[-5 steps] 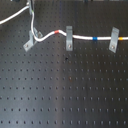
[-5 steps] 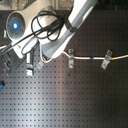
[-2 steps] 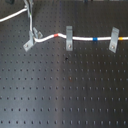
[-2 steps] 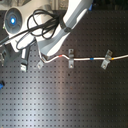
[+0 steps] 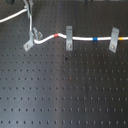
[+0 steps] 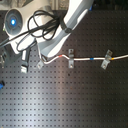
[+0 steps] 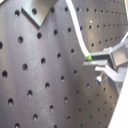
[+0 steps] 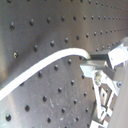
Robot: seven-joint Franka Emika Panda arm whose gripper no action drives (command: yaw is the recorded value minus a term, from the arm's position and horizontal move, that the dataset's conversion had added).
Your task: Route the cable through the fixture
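— Black perforated board [image 5: 65,95] fills the whole scene, rows of small holes across it. What's on it?

— One white cable [image 5: 82,37], running across the upper part of the first exterior view, from the upper left edge to the right edge. It carries one red band [image 5: 60,35] and one blue band [image 5: 96,37].

— How many brackets?

— Three grey ones. Two upright clips: one [image 5: 69,38] near the middle, just right of the red band, and one [image 5: 114,39] toward the right, past the blue band. The cable passes through both. The third is the slanted fixture [image 5: 31,41] at the left of the frame, tilted diagonally with its foot on the board.

— Is the cable in the fixture?

— It meets the top of it, as far as I can see; whether it sits inside the fork is too small to tell. In the second exterior view the fixture [image 6: 39,64] sits just below the white arm [image 6: 62,30], left of centre, with the cable [image 6: 90,59] stretching right.

— And the gripper?

— In the first wrist view the gripper [image 7: 102,62] shows at the right edge with the cable [image 7: 77,30] curving up from it; the jaws look pinched around the cord there. The second wrist view shows the same cable [image 8: 45,65] arcing into the fingers [image 8: 100,67].
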